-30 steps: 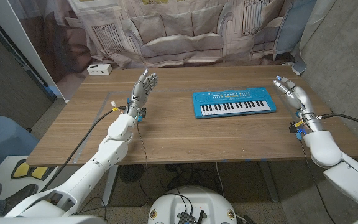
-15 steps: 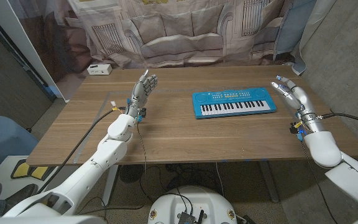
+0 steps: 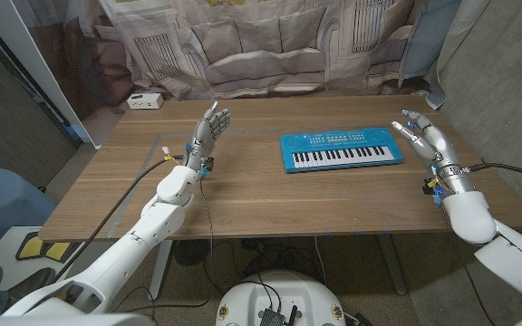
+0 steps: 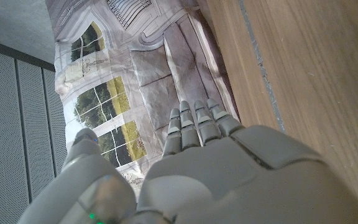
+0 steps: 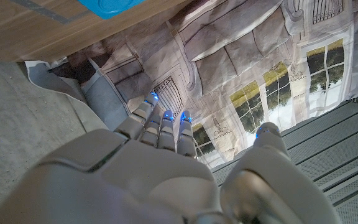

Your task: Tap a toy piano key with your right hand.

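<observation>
Left hand (image 3: 210, 127) raised, fingers apart, right hand (image 3: 427, 142) likewise

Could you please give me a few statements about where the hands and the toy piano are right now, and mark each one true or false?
1. The right robot hand is pressing a key on the blue toy piano. False: it is beside the piano's right end, apart from the keys.
2. The left robot hand holds nothing, fingers apart. True.
3. The piano lies on the wooden table. True.
4. The small white box sits on the piano. False: it sits near the table's far left corner.
</observation>
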`<act>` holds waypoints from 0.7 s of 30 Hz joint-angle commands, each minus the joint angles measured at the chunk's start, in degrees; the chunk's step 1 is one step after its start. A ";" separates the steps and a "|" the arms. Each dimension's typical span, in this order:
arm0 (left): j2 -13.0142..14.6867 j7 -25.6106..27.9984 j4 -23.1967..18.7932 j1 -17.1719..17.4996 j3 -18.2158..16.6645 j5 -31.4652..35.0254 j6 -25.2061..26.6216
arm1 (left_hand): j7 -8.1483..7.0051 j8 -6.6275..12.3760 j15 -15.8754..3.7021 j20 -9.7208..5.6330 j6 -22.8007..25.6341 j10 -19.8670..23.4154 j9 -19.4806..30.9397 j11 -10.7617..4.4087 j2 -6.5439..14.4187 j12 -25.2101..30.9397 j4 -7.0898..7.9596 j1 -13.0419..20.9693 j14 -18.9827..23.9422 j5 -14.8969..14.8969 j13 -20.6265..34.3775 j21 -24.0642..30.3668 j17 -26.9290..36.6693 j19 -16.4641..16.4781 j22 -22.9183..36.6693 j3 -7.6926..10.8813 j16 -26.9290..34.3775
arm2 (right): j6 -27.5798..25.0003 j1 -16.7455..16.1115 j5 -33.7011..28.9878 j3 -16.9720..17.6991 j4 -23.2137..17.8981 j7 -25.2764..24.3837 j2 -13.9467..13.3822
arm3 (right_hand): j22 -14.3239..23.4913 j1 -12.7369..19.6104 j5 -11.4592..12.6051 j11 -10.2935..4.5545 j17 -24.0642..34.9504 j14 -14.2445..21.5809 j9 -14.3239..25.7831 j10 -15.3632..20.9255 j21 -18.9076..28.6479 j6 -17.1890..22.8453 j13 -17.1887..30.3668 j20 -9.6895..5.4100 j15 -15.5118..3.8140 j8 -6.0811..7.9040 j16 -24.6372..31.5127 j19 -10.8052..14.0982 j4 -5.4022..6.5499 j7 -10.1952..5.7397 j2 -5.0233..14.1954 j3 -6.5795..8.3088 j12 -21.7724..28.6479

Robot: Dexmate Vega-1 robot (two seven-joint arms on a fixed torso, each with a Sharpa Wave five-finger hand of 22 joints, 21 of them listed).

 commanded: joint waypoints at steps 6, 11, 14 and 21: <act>-0.24 0.14 0.11 0.41 -0.05 0.04 -0.61 | -0.10 -0.11 0.59 -0.02 0.63 0.57 0.25 0.10 0.61 -0.30 -0.05 0.57 0.19 0.08 0.18 -0.31 0.25 -0.09 0.22 0.40 -0.13 | -4.03 -0.54 -6.80 -0.62 -1.69 -2.41 -1.58 | 0.16 0.75 0.53 -0.48 0.03 0.11 0.08 0.22 0.08 0.00 0.18 -0.49 -0.27 -0.07 -0.22 -0.14 -0.41 -0.21 0.21 0.06 0.05; -0.22 0.31 0.08 0.36 -0.05 0.28 -0.68 | -0.14 -0.16 0.62 0.02 0.65 0.56 0.25 0.06 0.71 -0.36 -0.05 0.61 0.18 0.06 0.18 -0.32 0.25 -0.14 0.22 0.44 -0.14 | -5.46 -0.99 -8.42 -0.59 -2.50 -2.88 -2.23 | 0.15 0.78 0.55 -0.65 0.02 0.06 0.08 0.20 0.10 -0.01 0.18 -0.49 -0.30 -0.06 -0.23 -0.14 -0.42 -0.24 0.22 0.05 0.04; -0.42 0.36 0.26 0.39 -0.22 0.16 -1.15 | -0.10 -0.14 0.63 0.01 0.74 0.55 0.25 0.13 0.75 -0.40 -0.06 0.63 0.17 0.06 0.18 -0.33 0.25 -0.18 0.22 0.46 -0.15 | -6.23 -1.29 -9.03 -0.51 -2.96 -2.81 -2.72 | 0.15 0.74 0.56 -0.75 0.04 -0.27 0.08 0.02 0.00 -0.02 0.18 -0.52 -0.25 -0.06 -0.33 -0.43 -0.37 -0.46 0.30 0.04 -0.03; -0.32 0.23 0.20 0.32 -0.23 0.24 -1.23 | -0.16 -0.18 0.61 0.01 0.81 0.62 0.25 0.07 0.82 -0.44 -0.06 0.67 0.21 0.04 0.18 -0.33 0.25 -0.19 0.22 0.48 -0.15 | -7.93 -1.82 -10.17 -0.45 -3.79 -2.98 -3.32 | 0.15 0.80 0.60 -1.05 0.03 -0.91 0.09 -0.35 -0.17 -0.08 0.18 -0.48 -0.11 -0.07 -0.50 -1.12 -0.35 -0.90 0.44 0.04 -0.17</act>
